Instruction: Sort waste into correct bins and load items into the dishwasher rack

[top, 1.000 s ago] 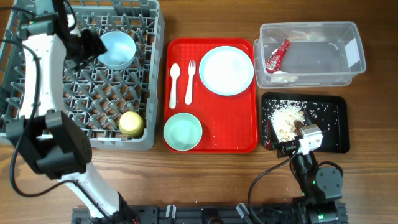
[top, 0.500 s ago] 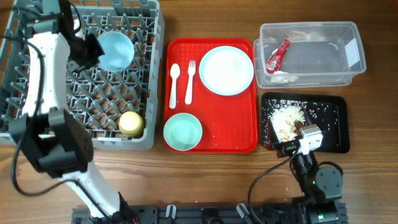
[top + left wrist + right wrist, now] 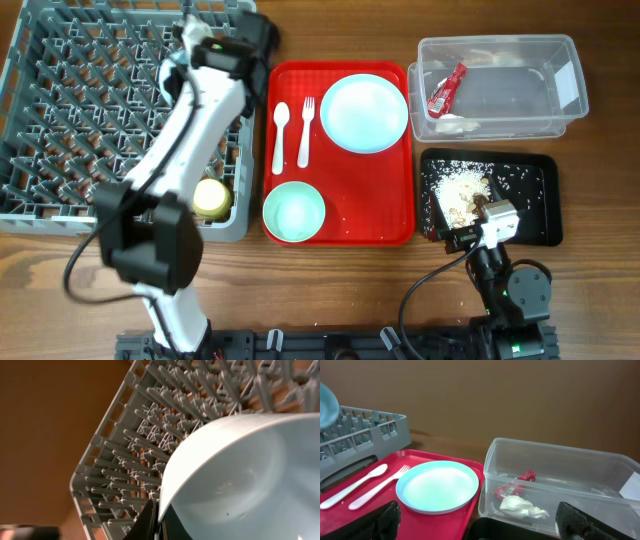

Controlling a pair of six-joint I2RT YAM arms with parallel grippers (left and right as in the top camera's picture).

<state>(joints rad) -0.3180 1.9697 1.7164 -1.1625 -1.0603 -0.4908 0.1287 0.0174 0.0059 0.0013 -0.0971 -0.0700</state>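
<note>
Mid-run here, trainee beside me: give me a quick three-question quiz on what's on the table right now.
1. True or false: the yellow cup sits in the rack.
2. The red wrapper lies in: A) the rack, B) the clear tub, C) the yellow cup.
3. Short answer: what does the left tool grip?

Key: 1 true; 2 B; 3 a pale blue bowl, held by its rim.
</note>
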